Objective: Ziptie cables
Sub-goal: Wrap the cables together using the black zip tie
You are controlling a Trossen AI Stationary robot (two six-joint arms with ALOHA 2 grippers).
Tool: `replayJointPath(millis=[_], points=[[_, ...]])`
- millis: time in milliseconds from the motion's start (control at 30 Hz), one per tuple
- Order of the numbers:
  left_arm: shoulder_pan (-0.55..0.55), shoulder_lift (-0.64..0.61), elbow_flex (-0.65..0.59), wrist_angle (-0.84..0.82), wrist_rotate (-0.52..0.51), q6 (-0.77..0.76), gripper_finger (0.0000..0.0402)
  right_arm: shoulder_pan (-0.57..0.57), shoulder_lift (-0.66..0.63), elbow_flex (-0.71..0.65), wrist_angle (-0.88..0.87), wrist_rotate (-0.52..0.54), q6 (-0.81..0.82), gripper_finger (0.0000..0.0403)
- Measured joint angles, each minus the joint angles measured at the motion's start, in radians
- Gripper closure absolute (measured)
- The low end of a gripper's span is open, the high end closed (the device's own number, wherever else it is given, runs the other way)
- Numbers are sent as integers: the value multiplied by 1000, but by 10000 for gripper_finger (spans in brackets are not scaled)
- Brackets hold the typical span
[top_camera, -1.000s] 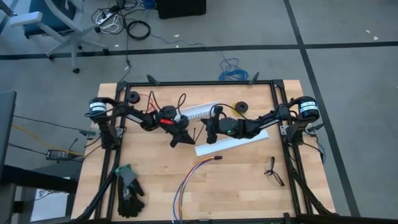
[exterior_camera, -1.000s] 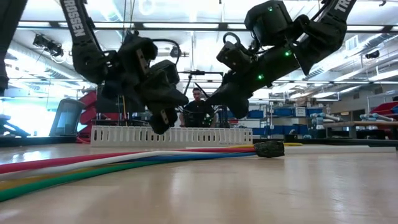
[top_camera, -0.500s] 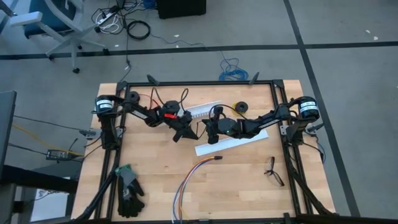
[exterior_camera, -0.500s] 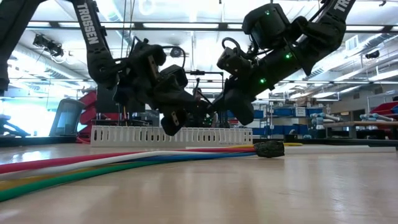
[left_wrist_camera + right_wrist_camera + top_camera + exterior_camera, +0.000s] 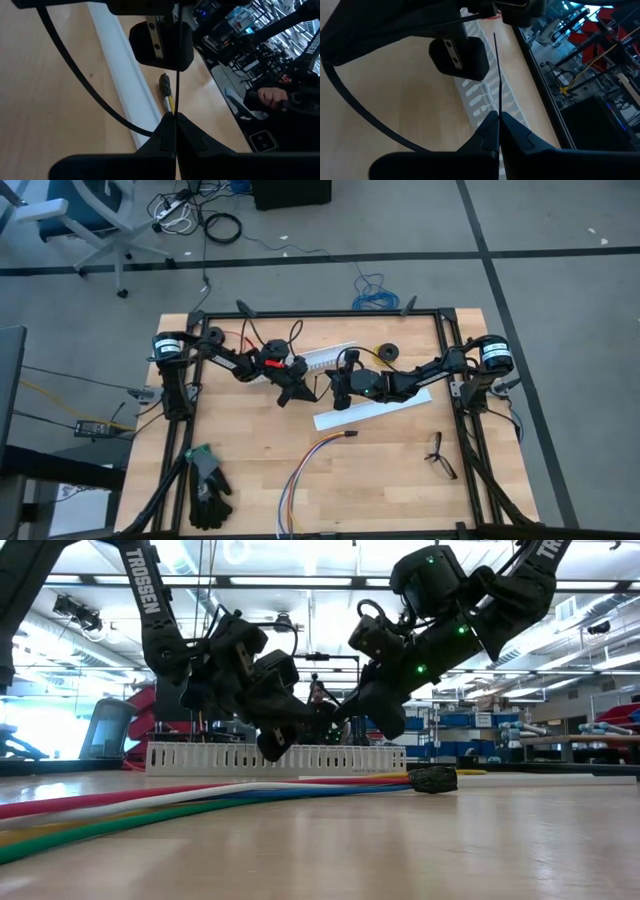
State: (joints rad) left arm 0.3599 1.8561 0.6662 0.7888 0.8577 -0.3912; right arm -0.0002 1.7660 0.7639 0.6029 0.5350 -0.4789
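Both grippers hold the ziptie [image 5: 496,70] in the air above the white slotted channel [image 5: 325,360]. The left gripper [image 5: 175,122] is clenched on one part of the strip; the right gripper [image 5: 499,117] is clenched on another, facing the left one. The cables [image 5: 300,480] lie loose on the tabletop [image 5: 390,480], well apart from the channel on the near side, with nothing around them yet.

To do this handover well, only one gripper should release, and the strip should stay held in the other. The holding arm should then carry it toward the cables without twisting it.
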Motion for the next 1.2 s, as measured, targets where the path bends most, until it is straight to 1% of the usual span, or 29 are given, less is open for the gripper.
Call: replayJointPath(millis=[333, 600, 867, 933, 1067, 1200], points=[[0, 0, 0, 6, 54, 34, 402, 18, 0, 0, 26, -2, 2, 403], [0, 0, 0, 7, 65, 47, 402, 17, 0, 0, 97, -68, -62, 403], [0, 0, 0, 23, 65, 47, 402, 17, 0, 0, 61, -83, -65, 403], [0, 0, 0, 27, 64, 47, 402, 17, 0, 0, 58, -78, -65, 403], [0, 0, 0, 29, 64, 44, 402, 17, 0, 0, 33, -15, -79, 403], [0, -1, 0, 29, 64, 44, 402, 16, 0, 0, 22, -1, -107, 403]])
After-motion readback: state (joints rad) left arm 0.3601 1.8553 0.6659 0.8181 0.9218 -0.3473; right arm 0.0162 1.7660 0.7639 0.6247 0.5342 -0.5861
